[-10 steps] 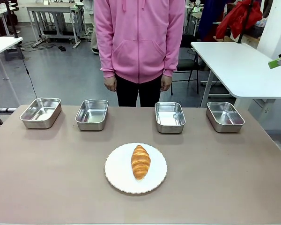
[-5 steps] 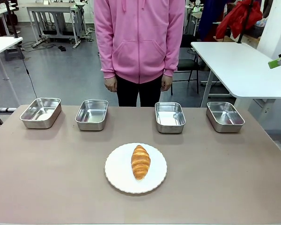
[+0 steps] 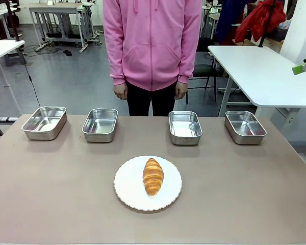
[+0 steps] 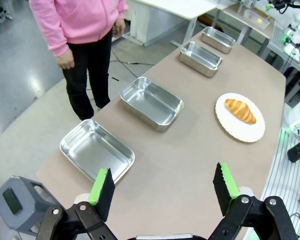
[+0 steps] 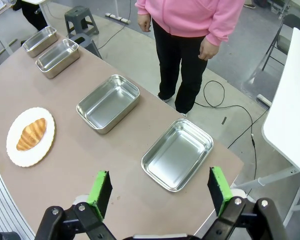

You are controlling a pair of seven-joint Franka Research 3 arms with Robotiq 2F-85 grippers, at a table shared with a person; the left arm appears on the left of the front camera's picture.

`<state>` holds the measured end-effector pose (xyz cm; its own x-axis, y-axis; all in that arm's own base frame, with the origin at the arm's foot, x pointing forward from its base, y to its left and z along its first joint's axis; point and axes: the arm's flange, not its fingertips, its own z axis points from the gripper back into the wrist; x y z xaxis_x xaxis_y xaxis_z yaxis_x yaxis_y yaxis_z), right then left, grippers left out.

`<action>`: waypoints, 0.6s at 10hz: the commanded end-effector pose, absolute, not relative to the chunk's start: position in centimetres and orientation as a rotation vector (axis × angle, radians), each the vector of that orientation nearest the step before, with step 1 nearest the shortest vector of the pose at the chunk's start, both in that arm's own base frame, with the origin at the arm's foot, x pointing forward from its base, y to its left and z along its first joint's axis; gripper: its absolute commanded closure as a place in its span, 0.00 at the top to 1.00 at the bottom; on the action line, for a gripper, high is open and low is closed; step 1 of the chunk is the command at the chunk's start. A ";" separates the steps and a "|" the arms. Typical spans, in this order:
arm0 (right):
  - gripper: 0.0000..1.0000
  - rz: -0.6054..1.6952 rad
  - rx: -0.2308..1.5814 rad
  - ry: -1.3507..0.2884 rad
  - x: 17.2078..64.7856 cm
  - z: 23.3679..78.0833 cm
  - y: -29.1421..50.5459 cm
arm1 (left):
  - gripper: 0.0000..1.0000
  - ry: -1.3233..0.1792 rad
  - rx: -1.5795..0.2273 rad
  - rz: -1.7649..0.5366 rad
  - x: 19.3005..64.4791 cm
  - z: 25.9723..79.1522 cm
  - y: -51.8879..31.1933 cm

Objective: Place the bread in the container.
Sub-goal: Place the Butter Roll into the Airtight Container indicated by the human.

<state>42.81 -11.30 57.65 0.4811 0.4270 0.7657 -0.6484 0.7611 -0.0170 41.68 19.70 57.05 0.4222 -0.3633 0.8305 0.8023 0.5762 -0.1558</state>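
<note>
Left pincer [image 4: 162, 175]: mine, spread wide, holding nothing, above the table's [image 3: 245, 194] left end.
Right pincer [image 5: 159, 175]: mine too, spread wide, holding nothing, above the right end.
Bread [image 3: 153, 176]: lying on a white plate [image 3: 127, 191], mid-table, nearer my edge.
Pans [image 3: 98, 136]: four alike, in a row along the far edge.
</note>
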 end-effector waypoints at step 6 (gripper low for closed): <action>1.00 0.670 0.304 -0.850 42.9 57.8 -11.2 | 1.00 -0.849 -0.597 -0.795 41.6 57.1 19.6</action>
